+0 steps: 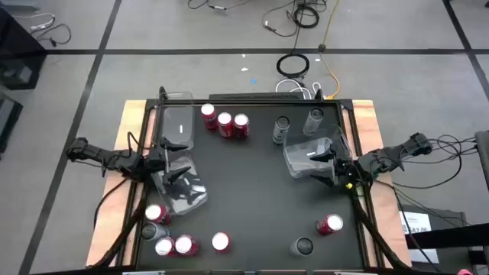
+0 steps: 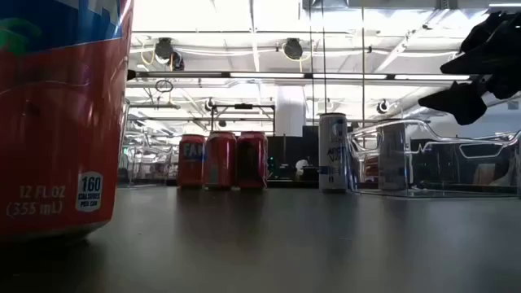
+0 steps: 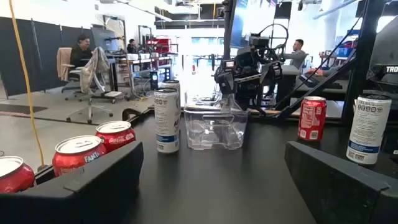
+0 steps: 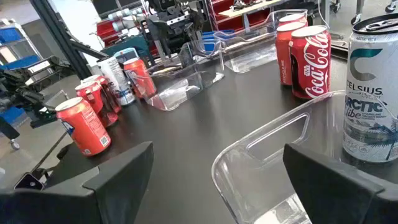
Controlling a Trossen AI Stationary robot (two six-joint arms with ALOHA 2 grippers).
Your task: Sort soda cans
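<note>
while clear bins (image 1: 309, 156) flank both tools, red cans (image 1: 224, 122) cluster behind.

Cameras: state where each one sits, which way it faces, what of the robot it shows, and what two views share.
High view: overhead, straight down on the table; both arms, left gripper, right gripper.
Low view: table height, facing the room; one dark gripper upper right.
Left wrist view: across the table toward the clear bin; own fingers.
Right wrist view: across toward the red cans; own fingers.
Shared: three red cans in a row.
</note>
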